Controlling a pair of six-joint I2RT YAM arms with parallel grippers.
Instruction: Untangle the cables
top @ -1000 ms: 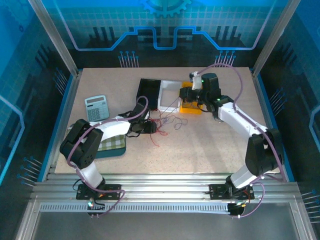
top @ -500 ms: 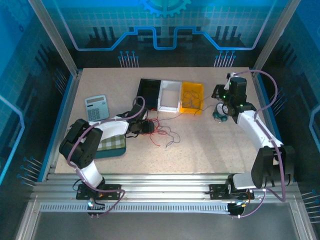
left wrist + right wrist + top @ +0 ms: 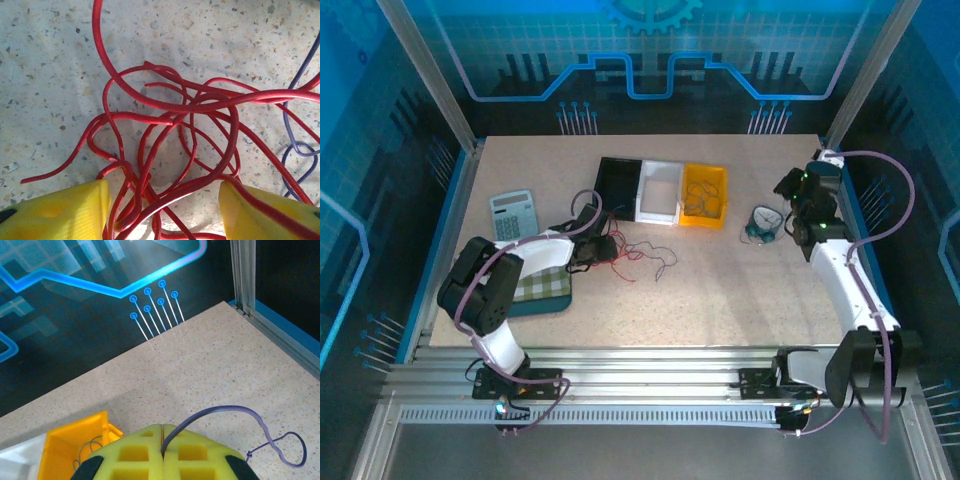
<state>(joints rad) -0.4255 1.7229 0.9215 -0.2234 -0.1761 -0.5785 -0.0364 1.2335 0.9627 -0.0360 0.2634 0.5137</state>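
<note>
Partly done: right of the yellow bin (image 3: 62, 440), my right gripper (image 3: 162, 437) pinches one purple cable (image 3: 225, 412) clear of the tangle. Left of the bin, my left gripper (image 3: 160, 200) straddles, jaws parted, the knotted red cables (image 3: 190, 107).

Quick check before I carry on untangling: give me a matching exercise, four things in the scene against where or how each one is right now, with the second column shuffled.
Things:
1. left claw
2. right claw
3. calculator
4. yellow bin

Place or state:
A. shut on the blue-purple cable
B. directly right of the white bin
C. open, one finger either side of the red cables
D. near the left edge of the table

Pairs: 1-C, 2-A, 3-D, 4-B
</note>
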